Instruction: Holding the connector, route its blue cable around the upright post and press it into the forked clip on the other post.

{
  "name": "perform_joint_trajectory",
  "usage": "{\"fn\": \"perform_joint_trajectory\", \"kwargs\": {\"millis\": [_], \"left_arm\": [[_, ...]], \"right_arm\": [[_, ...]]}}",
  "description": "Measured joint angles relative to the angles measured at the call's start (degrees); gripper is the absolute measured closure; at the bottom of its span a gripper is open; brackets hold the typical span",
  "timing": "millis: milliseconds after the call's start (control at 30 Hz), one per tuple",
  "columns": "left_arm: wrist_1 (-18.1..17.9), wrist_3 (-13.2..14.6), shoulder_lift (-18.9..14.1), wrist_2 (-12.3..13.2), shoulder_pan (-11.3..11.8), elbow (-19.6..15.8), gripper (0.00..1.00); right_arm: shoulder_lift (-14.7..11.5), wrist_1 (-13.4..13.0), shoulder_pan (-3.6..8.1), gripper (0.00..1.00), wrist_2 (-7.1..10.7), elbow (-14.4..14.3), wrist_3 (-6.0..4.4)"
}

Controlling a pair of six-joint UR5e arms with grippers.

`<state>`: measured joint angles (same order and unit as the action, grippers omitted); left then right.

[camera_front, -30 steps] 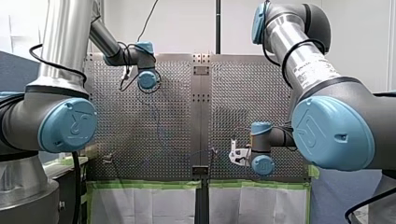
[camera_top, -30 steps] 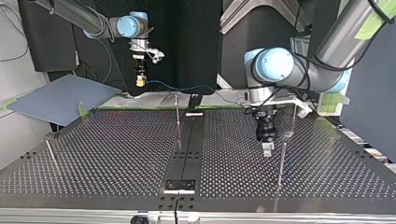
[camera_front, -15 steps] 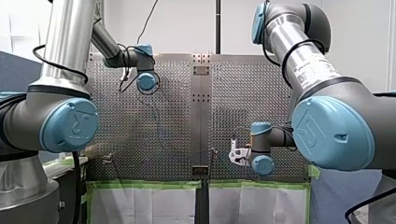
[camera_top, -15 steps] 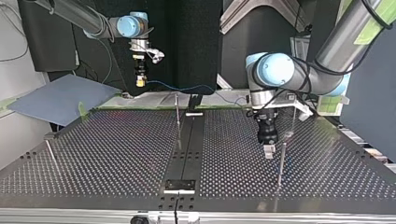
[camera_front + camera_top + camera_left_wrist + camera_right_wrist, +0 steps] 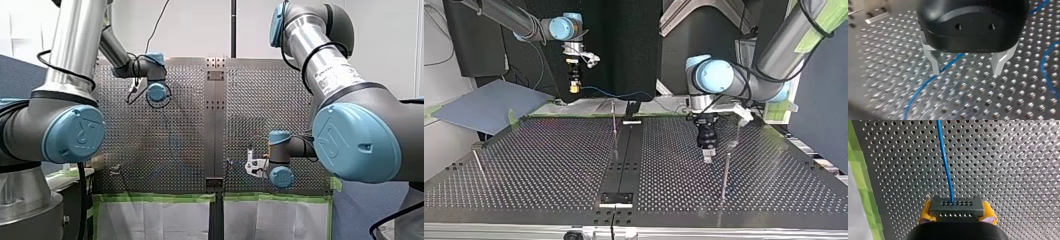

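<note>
In the right wrist view my right gripper (image 5: 957, 215) is shut on a dark connector (image 5: 956, 206), its yellow pads (image 5: 925, 216) on either side. The blue cable (image 5: 945, 162) runs straight ahead from the connector over the perforated plate. At the top view's left the same gripper (image 5: 573, 88) hangs above the table's far edge, and the cable (image 5: 624, 95) trails to the right from it. My left gripper (image 5: 967, 71) is open, close over the plate, with the cable (image 5: 923, 87) passing under one metal finger (image 5: 935, 65). In the top view it (image 5: 708, 156) stands beside a thin upright post (image 5: 725, 172).
Another upright post (image 5: 614, 122) rises by the black centre strip (image 5: 624, 150). A short post (image 5: 478, 162) stands at the top view's left. A blue-grey sheet (image 5: 489, 105) lies past the table's far left corner. Green tape (image 5: 150, 197) lines the near edge in the front view.
My left gripper has drawn back a little toward the arms' side of the table, still open. My right arm has not moved and keeps hold of the connector.
</note>
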<state>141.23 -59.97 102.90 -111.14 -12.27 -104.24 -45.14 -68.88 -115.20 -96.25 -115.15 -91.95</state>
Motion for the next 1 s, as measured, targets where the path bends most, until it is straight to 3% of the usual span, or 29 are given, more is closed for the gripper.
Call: {"fn": "perform_joint_trajectory", "kwargs": {"millis": [367, 667, 1000], "left_arm": [[-0.2, 1.8, 5.4, -2.3, -1.0, 0.0, 0.0], [-1.2, 4.3, 6.0, -5.4, -1.1, -0.1, 0.0], [-1.5, 5.1, 6.0, -3.8, -2.2, -0.1, 0.0]], "right_arm": [[0.0, 0.2, -0.03, 1.0, 0.0, 0.0, 0.0], [0.0, 0.2, -0.14, 1.0, 0.0, 0.0, 0.0], [0.0, 0.1, -0.19, 1.0, 0.0, 0.0, 0.0]]}}
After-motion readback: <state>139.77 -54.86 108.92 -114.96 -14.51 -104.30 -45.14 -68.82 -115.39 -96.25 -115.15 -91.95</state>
